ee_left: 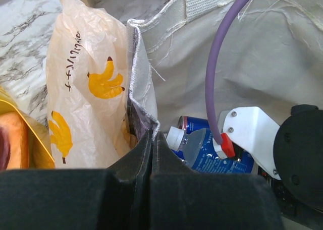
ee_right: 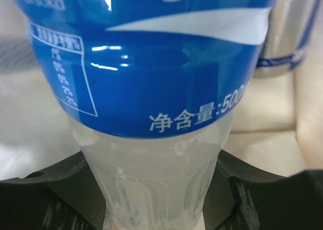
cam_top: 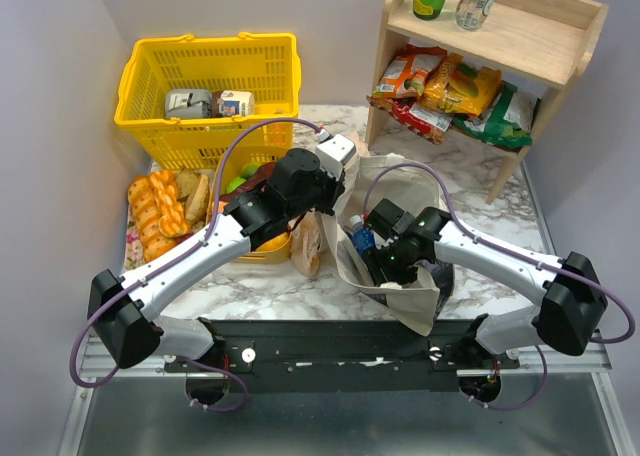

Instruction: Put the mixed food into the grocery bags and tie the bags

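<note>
In the left wrist view my left gripper (ee_left: 152,134) is shut on the left rim of the beige canvas tote (ee_left: 262,53). The peach plastic bag (ee_left: 86,89) with yellow fruit prints stands just left of that rim. Inside the tote lie a blue drink can (ee_left: 194,123) and a blue-labelled plastic bottle (ee_left: 202,149). My right gripper (ee_right: 154,182) is shut on the clear lower part of that bottle (ee_right: 151,63), with a silver-blue can (ee_right: 287,33) beside it. From above, the right gripper (cam_top: 385,261) sits inside the tote (cam_top: 420,191) and the left gripper (cam_top: 328,198) is at its rim. Green limes (cam_top: 240,181) lie left of the left arm.
A yellow basket (cam_top: 210,86) with small boxes stands at the back left. Braided bread loaves (cam_top: 155,216) lie at the left edge. A wooden shelf (cam_top: 500,36) with snack packets (cam_top: 450,91) and bottles is at the back right. The right arm's purple cable (ee_left: 214,68) crosses the tote's mouth.
</note>
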Controlling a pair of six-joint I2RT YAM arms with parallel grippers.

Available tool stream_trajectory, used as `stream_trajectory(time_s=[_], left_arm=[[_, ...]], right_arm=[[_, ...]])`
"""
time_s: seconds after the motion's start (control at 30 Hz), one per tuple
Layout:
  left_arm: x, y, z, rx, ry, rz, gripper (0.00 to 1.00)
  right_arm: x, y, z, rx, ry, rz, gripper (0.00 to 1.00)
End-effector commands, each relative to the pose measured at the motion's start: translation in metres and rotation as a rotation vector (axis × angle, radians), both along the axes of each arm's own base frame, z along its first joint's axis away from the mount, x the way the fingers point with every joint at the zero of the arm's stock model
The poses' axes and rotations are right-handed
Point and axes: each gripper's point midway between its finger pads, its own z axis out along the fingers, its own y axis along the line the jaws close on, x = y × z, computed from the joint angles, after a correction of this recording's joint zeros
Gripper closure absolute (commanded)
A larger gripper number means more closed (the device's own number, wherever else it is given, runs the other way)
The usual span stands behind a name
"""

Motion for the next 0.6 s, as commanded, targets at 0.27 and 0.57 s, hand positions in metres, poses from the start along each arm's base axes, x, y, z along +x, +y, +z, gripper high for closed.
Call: stream_trajectory(time_s=[0.27,0.57], left_arm=[[-0.002,0.016,-0.017,0.082,0.021,0.036,1.0],[-0.002,0.016,-0.016,0.083,0.02,0.039,1.0]], right_arm=[[-0.003,0.011,-0.01,0.03,0.039,0.009,0.16],[0.014,0.017,0.019,0.066,-0.065,0.065,0.12]])
